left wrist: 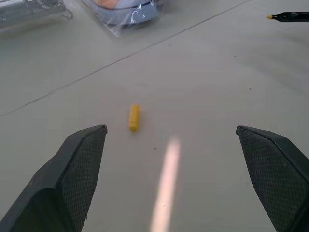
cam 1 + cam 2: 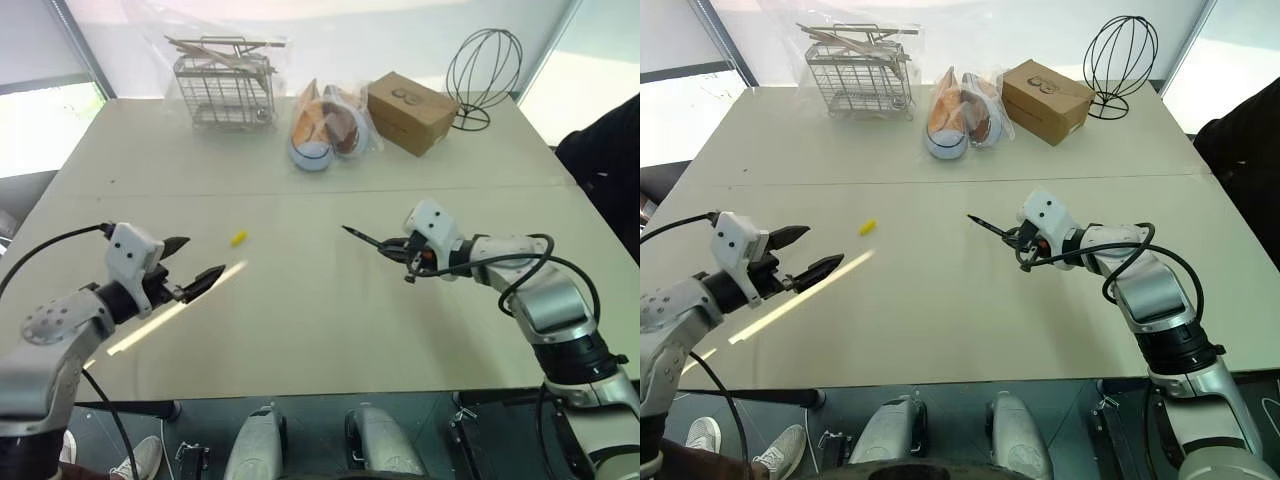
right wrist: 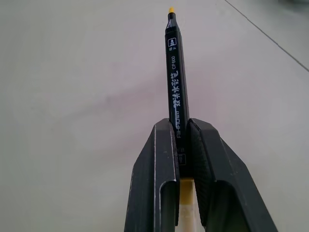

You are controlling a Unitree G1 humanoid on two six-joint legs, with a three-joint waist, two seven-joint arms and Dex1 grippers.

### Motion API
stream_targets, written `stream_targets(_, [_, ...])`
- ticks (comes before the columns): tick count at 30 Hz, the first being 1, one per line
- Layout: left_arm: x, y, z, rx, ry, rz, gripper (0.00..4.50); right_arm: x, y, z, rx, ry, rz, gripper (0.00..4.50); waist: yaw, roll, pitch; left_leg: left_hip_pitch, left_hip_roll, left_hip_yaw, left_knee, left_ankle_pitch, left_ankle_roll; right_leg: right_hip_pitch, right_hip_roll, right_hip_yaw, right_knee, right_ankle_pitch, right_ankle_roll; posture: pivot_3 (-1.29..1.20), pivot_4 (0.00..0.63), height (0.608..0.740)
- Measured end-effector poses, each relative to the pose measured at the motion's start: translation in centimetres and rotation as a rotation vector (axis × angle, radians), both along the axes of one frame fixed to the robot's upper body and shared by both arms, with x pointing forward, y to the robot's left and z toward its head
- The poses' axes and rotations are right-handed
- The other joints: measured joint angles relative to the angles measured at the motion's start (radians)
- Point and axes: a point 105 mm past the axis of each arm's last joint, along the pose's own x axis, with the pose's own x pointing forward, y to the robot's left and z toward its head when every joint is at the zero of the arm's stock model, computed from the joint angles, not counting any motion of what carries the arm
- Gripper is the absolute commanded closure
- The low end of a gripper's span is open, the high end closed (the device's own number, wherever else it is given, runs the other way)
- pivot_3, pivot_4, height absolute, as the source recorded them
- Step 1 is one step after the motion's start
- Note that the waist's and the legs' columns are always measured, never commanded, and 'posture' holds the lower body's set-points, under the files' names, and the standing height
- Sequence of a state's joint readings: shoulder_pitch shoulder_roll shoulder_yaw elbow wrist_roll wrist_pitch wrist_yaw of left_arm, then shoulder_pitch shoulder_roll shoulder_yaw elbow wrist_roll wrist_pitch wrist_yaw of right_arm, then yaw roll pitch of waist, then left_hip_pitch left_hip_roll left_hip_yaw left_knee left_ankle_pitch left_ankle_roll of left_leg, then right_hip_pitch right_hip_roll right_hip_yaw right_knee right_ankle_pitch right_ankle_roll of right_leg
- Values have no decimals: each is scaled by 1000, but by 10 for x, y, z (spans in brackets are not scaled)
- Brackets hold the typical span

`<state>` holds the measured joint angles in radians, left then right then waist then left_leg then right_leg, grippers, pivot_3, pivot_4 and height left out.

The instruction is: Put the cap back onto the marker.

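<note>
Pale tabletop (image 2: 330, 330) stretches out in front of me, bare along the near edge, with a seam running across it further back. Nearest to me on my left, my left gripper (image 2: 186, 270) hangs over the surface with its two black fingers (image 1: 77, 164) spread wide and nothing between them. Just beyond it, lying flat on the table, is the cap (image 1: 133, 117) — small, yellow, well apart from everything else, and lined up roughly between my open fingers in the left wrist view.

Over on my right, my right gripper (image 2: 1022, 243) is clamped on the marker (image 3: 176, 92). The jaws are pressed tight against the lower barrel, and the bare tip points away from the gripper, across the table toward my left side. The marker is off the surface, held out nearly level.

So by my reckoning one half is done — the marker is in hand and aimed the right way. What is left: close my left fingers on the cap, lift it, bring it to the tip and push it on. None of that has begun.

Farther back stand a wire basket (image 2: 225, 85), bagged shoes (image 2: 325, 125), a cardboard box (image 2: 410, 112) and a wire head-shaped stand (image 2: 483, 72), all well clear of the work.
</note>
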<state>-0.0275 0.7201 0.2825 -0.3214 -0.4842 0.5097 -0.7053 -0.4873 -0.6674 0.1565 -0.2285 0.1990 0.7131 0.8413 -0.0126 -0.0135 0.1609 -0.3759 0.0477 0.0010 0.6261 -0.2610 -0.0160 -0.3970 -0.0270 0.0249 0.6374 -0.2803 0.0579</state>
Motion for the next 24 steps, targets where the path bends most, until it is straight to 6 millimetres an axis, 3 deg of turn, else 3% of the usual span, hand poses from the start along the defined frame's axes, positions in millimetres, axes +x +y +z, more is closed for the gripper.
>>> stream_targets(5, [26, -8, -14, -25, 33, -3, 0, -6, 13, 12, 23, -23, 32, 4442, 1, 0, 0, -1, 0, 0, 0, 0, 0, 0, 0, 0, 0, 0, 0, 0, 150, 740])
stream_targets(9, [37, -19, -26, -55, 64, -14, 0, -11, 17, 15, 31, -23, 34, 4442, -1, -1, 0, -1, 0, -1, 0, 0, 0, -1, 0, 0, 0, 1, 3, 0, 150, 740])
stream_targets(15, [49, -29, -28, -60, 48, -13, 0, -18, 16, 13, 39, -4, 11, 4442, 0, -1, 0, -1, 0, -1, -1, 0, 0, -1, 1, -1, 0, 2, 3, 0, 150, 740])
stream_targets(24, [62, -19, -40, -52, 63, 42, 0, -22, 7, 11, 41, 11, -45, 4442, 0, -1, 0, -1, 0, -1, -1, 0, 0, -1, 1, -1, 0, 2, 3, 0, 150, 740])
